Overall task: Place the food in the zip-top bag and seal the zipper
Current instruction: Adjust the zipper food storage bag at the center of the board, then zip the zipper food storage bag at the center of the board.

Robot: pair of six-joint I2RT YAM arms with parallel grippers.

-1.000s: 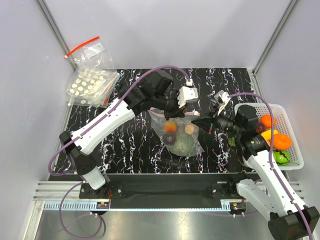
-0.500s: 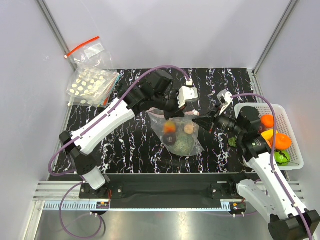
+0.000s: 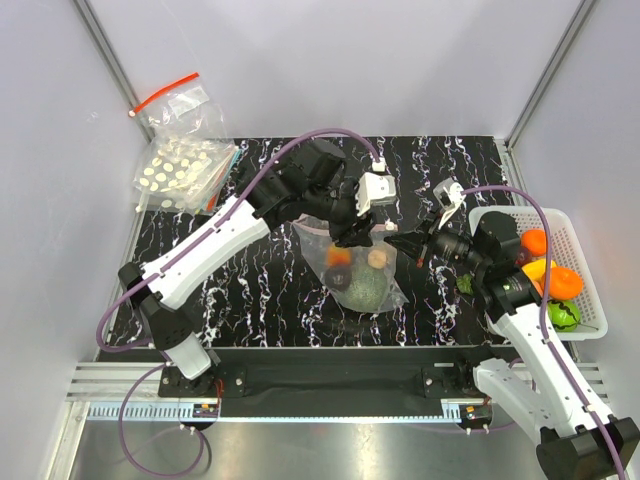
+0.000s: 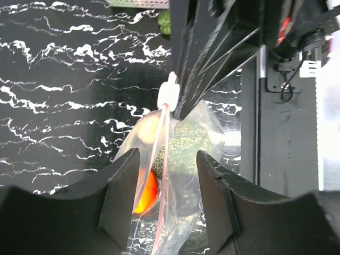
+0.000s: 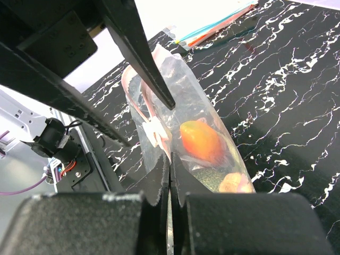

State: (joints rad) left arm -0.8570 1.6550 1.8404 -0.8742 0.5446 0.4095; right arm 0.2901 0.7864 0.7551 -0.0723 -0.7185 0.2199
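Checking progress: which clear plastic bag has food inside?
The central crinkly pink-zippered clear bag, showing orange piece and green lump; the red-strip bag and white-dotted stack lie far left.

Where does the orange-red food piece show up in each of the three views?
Top external: orange-red piece at centre, inside the zip-top bag.
Left wrist: orange-red piece low, left of centre.
Right wrist: orange-red piece at centre.
Shared landmark: dark green lump beside it, in all three.
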